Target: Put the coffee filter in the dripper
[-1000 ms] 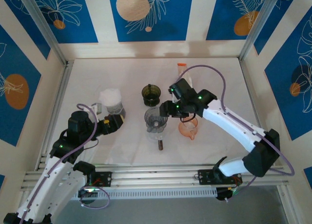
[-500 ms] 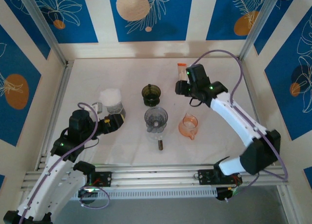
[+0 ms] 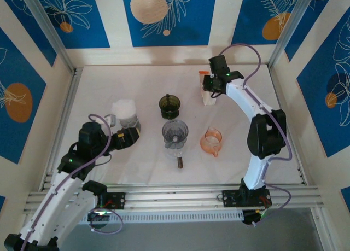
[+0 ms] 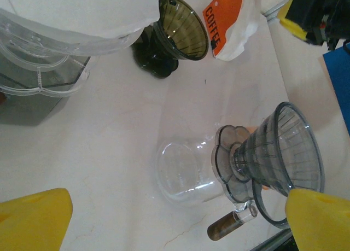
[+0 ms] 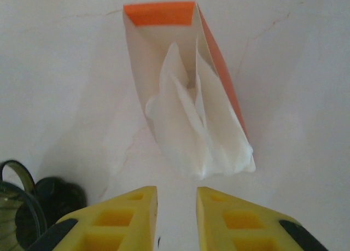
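— Jaws first: where are mine, seen from above?
— Your right jaws sit at the filter pouch (image 3: 206,92) by the back wall. The dripper (image 3: 175,133) stands mid-surface, well apart, with no paper in it.
— Left wrist?
— Your left jaws gape wide and empty, the dripper ahead on its glass carafe (image 4: 186,174).
— Right wrist?
— Narrow gap, nothing pinched. The coffee filter (image 5: 202,125) pokes from the pouch just ahead, so picking and placing remain. You have a white marbled surface (image 3: 136,87) and blue leaf-print walls (image 3: 164,16)
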Tool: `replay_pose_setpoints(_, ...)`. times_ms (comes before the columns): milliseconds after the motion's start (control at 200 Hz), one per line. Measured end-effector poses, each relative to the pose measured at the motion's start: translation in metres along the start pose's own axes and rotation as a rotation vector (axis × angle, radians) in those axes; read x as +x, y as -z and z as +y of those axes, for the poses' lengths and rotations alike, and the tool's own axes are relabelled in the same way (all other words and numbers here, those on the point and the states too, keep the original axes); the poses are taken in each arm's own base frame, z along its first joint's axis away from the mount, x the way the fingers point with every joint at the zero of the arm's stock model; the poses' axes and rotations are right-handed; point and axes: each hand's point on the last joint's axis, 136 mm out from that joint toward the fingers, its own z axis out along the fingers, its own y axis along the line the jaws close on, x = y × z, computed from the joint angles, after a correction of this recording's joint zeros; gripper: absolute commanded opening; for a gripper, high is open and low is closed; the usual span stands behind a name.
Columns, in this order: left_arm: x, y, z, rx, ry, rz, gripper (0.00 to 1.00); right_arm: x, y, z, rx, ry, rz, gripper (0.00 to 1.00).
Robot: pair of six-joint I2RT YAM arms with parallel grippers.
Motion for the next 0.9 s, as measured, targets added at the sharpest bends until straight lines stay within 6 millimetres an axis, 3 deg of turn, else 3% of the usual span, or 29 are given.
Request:
replay_pose_setpoints(170, 0.001, -0.002, 0.002, -0.008, 0.001, 0.009, 1.00, -0.014, -0.020, -0.003, 0.021, -0.019, 0.009, 0.22)
replay_pose_setpoints(440, -0.002, -0.007, 0.001, -0.005, -0.005, 0.006, 1.00, -0.013, -0.045, -0.006, 0.052, -0.049, 0.055, 0.20)
replay_pose_setpoints(900, -0.002, -0.008, 0.002, -0.008, -0.006, 0.010, 1.00, -0.019, -0.049, -0.009, 0.087, -0.070, 0.050, 0.20)
